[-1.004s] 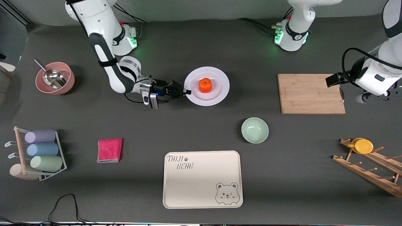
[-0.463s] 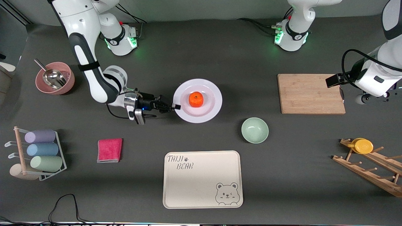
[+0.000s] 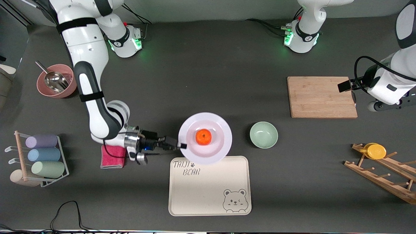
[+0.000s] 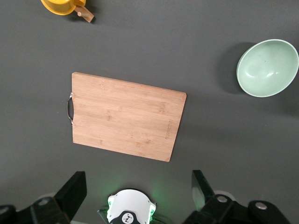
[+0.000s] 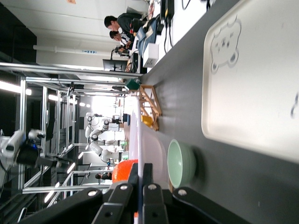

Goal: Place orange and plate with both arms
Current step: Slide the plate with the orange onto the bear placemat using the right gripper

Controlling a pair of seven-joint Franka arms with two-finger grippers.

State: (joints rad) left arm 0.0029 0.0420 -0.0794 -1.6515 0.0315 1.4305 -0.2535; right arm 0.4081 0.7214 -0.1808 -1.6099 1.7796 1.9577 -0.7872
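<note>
The pale plate carries the orange at its middle. My right gripper is shut on the plate's rim and holds the plate in the air, over the edge of the beige bear tray that lies nearest the robots. In the right wrist view the plate shows edge-on between the shut fingers, with the orange beside them. My left gripper is open and empty, up in the air near the wooden cutting board at the left arm's end of the table.
A mint-green bowl sits beside the plate toward the left arm's end. A pink cloth lies under the right wrist. A cup rack, a pink bowl with a scoop and a wooden rack with a yellow mug stand at the table's ends.
My right gripper has carried the plate with the orange from the middle of the table toward the front camera, to the bear tray's edge. The left arm has hardly moved.
</note>
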